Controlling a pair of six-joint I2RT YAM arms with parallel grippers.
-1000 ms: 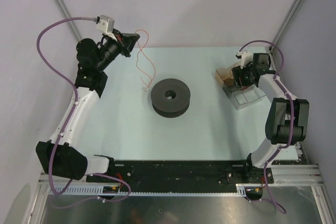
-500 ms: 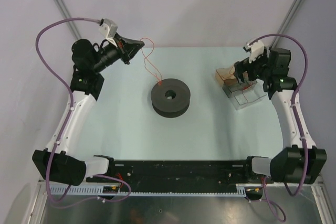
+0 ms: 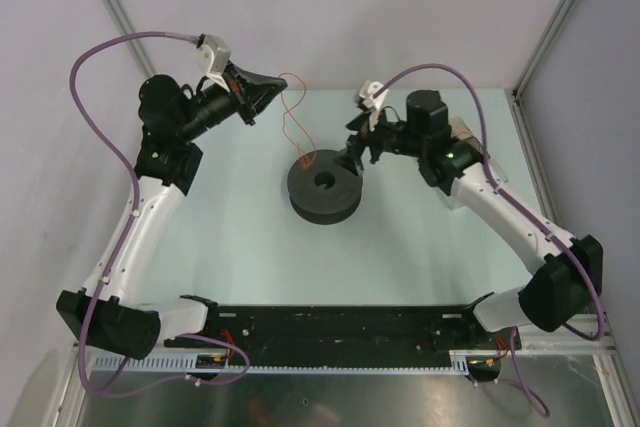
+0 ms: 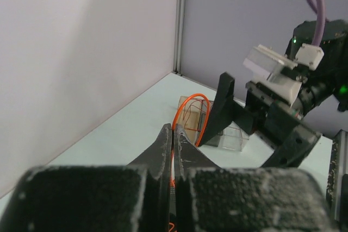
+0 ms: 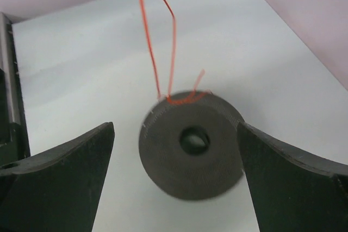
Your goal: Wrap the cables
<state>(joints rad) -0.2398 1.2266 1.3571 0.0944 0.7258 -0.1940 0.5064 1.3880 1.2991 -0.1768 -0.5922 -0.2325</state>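
A thin orange cable (image 3: 303, 155) hangs from my left gripper (image 3: 275, 82) down to the far rim of a dark grey spool (image 3: 310, 195) at the table's middle. In the left wrist view the left gripper (image 4: 174, 127) is shut on the cable (image 4: 196, 95), which loops up past the fingertips. My right gripper (image 3: 360, 157) hovers just right of the spool's far side. In the right wrist view it (image 5: 175, 126) stands wide open, with the spool (image 5: 174, 161) between and beyond its fingers (image 5: 81, 156). The cable (image 5: 173, 42) drops onto the spool's rim.
A clear plastic box (image 4: 232, 138) and a tan box (image 4: 190, 117) with more orange wire sit at the far right of the table, behind the right arm. Grey walls close in the left, back and right. A black rail (image 3: 340, 325) runs along the near edge.
The right arm has swung left from the boxes to the spool and its jaws have opened wide. The left gripper has shifted right with the cable, whose lower end now rests on the spool.
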